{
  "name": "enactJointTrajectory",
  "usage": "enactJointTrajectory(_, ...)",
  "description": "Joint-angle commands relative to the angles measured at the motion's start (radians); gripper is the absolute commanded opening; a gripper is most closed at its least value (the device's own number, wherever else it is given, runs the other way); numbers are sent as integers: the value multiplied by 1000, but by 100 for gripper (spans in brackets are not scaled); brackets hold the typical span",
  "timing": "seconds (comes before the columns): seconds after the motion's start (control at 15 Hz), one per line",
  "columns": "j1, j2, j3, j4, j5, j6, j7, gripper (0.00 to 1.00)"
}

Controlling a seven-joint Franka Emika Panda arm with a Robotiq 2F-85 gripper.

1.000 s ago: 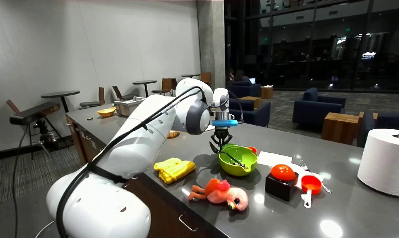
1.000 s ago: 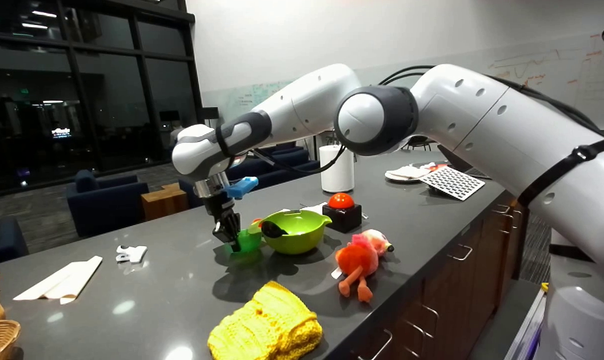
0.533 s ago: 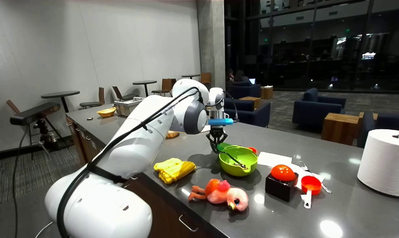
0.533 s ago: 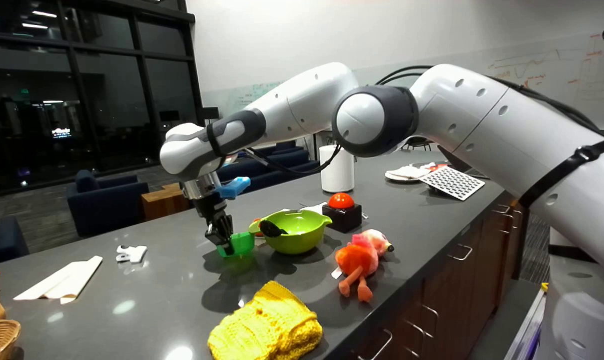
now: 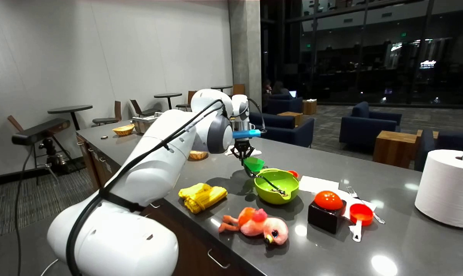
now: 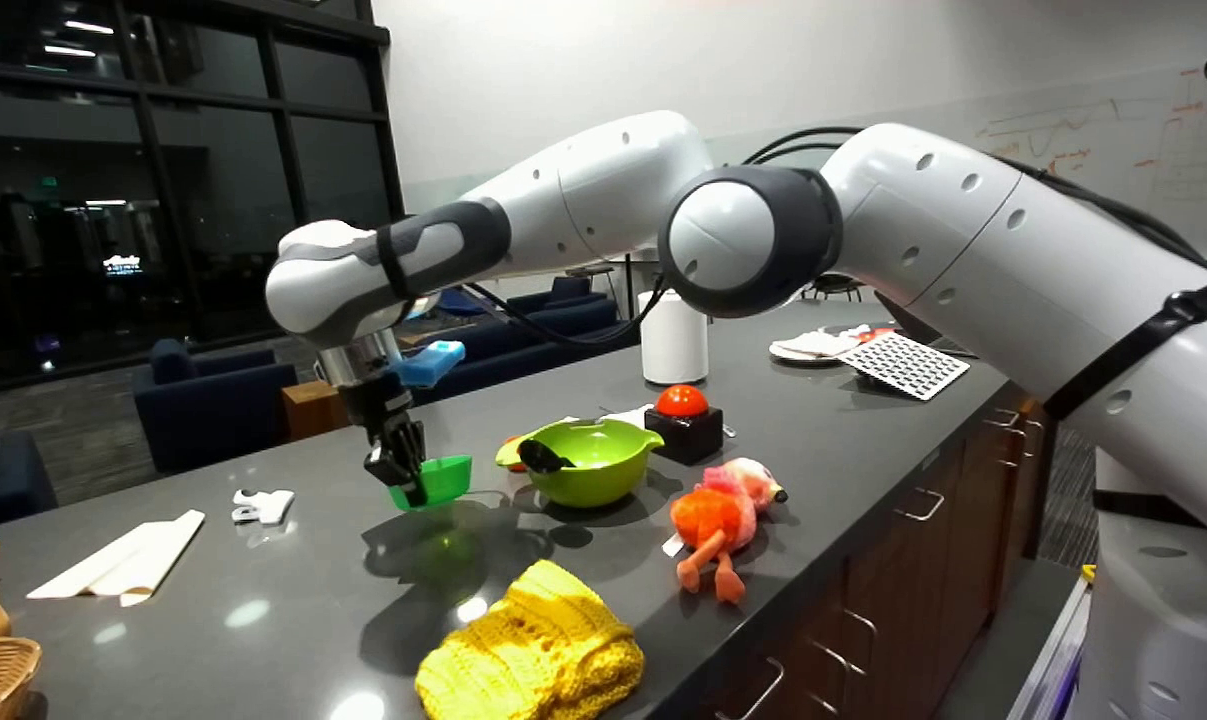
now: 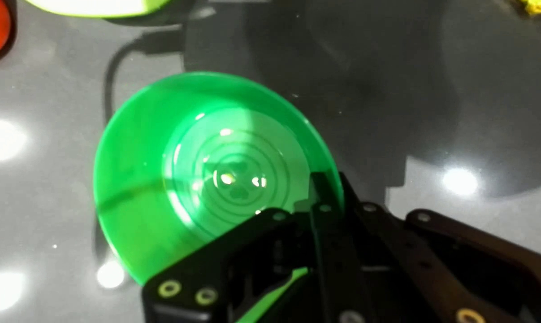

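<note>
My gripper (image 7: 335, 190) is pinched over the rim of a translucent green cup (image 7: 131, 179), with one finger inside the wall and one outside. In an exterior view the cup (image 6: 448, 480) hangs a little above the counter, its shadow and reflection lying below, and the gripper (image 6: 415, 485) grips its far side. Beside it stands a lime-green bowl (image 5: 271, 196) with a spout, apart from the cup. A black long-handled utensil (image 6: 543, 457) leans in that bowl, and some small bits lie at its bottom. In the wrist view only the bowl's edge (image 7: 104, 6) shows.
A yellow knitted cloth (image 6: 533, 650) and a pink flamingo plush (image 5: 254, 226) lie near the counter's edge. A red dome button on a black box (image 5: 326, 214), a red measuring cup (image 5: 361, 214), a fork and a paper roll (image 5: 446, 188) stand beyond the bowl. A white clip (image 6: 261, 508) lies by a napkin (image 6: 123, 560).
The gripper has carried the green cup away from the lime-green bowl and slightly upward, opening a gap between them. The bowl, cloth and plush have stayed put.
</note>
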Motion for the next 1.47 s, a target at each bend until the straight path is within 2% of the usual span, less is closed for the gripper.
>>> enactJointTrajectory(0.0,32,-49,-16,6,-23,-38,55,1)
enactJointTrajectory(0.4,63,-200,-37,-96,-41,-34,292,1)
enactJointTrajectory(0.87,14,-466,-48,-407,11,17,671,1)
enactJointTrajectory(1.4,-55,-695,-73,-783,108,72,1040,1)
